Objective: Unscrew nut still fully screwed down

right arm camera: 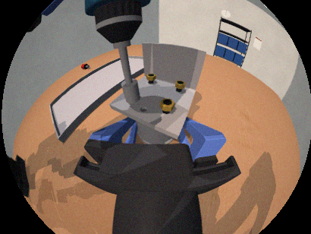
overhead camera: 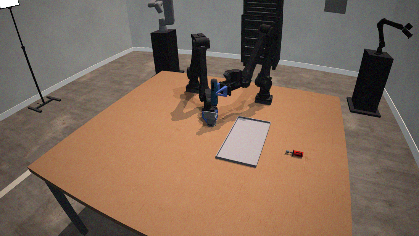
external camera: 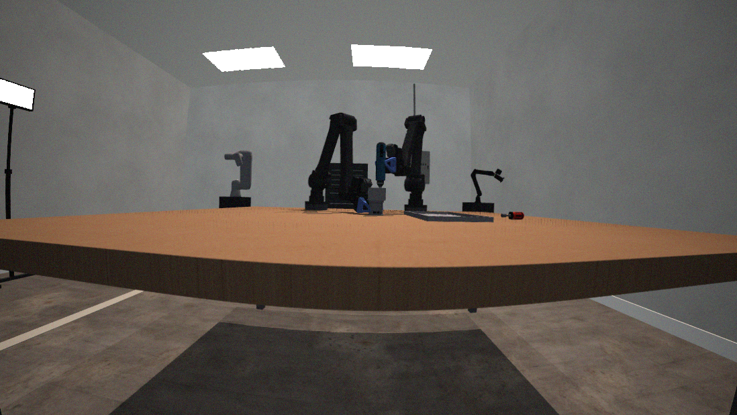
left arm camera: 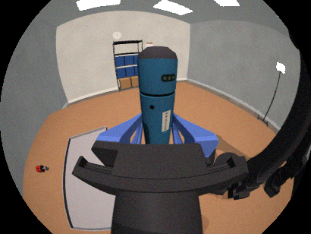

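Dark blue driver [overhead camera: 214, 92] [external camera: 380, 162] [left arm camera: 157, 83] [right arm camera: 118, 23], clasped upright by the part-open left gripper [overhead camera: 216, 91] [external camera: 383, 165] [left arm camera: 157, 116], its socket [right arm camera: 130, 93] seated above the bracket's [overhead camera: 210, 114] [external camera: 376, 193] [right arm camera: 167, 123] corner, left of centre, any nut beneath hidden.

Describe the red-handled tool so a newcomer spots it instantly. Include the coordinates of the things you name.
Find the shallow light-grey rectangular tray [overhead camera: 242, 141] [external camera: 448, 216] [left arm camera: 88, 185] [right arm camera: 98, 81] on the tabletop. Beside it lies a small red-handled tool [overhead camera: 297, 153] [external camera: 516, 215] [left arm camera: 39, 169] [right arm camera: 84, 66]: unlike the upright dark blue electric nut driver [overhead camera: 214, 92] [external camera: 380, 160] [left arm camera: 157, 83] [right arm camera: 118, 20], it lies flat, unheld.
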`<state>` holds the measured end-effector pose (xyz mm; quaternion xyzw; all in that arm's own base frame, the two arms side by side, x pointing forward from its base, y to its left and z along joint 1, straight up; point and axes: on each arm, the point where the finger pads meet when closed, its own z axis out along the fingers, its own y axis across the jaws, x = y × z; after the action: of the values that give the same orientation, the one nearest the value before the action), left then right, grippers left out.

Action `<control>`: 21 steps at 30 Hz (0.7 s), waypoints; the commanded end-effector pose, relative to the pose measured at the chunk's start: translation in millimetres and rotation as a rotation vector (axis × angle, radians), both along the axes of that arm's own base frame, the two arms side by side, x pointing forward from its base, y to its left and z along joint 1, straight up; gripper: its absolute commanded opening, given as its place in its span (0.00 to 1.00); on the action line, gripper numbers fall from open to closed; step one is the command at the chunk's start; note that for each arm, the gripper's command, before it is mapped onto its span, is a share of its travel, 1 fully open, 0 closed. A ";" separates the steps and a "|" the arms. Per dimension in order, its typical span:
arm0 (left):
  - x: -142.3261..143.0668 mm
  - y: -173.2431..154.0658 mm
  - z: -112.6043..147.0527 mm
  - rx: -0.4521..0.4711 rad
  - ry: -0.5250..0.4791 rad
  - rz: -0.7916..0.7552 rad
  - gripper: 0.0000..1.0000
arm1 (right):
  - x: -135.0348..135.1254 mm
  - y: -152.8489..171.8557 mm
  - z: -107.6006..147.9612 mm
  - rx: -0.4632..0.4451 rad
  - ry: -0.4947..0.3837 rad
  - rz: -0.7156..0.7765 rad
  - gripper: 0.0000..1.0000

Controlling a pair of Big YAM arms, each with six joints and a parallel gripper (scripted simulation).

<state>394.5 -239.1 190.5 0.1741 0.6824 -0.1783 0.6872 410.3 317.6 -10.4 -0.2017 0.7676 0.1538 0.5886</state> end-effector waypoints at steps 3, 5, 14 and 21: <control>-3.2 -5.9 14.2 -0.037 -0.037 -0.013 0.42 | -3.4 -3.0 -16.3 -0.033 0.027 0.001 0.59; -3.2 -5.9 12.0 -0.035 -0.033 -0.013 0.42 | -3.4 -3.0 -16.3 -0.033 0.027 0.001 0.59; -4.5 -5.0 10.7 -0.034 -0.032 -0.014 0.42 | -3.4 -3.0 -16.3 -0.033 0.027 0.001 0.59; -4.5 -5.0 10.7 -0.034 -0.032 -0.014 0.42 | -3.4 -3.0 -16.3 -0.033 0.027 0.001 0.59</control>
<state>394.7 -239.2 190.3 0.1739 0.6817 -0.1785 0.6879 410.3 317.6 -10.4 -0.2017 0.7676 0.1538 0.5886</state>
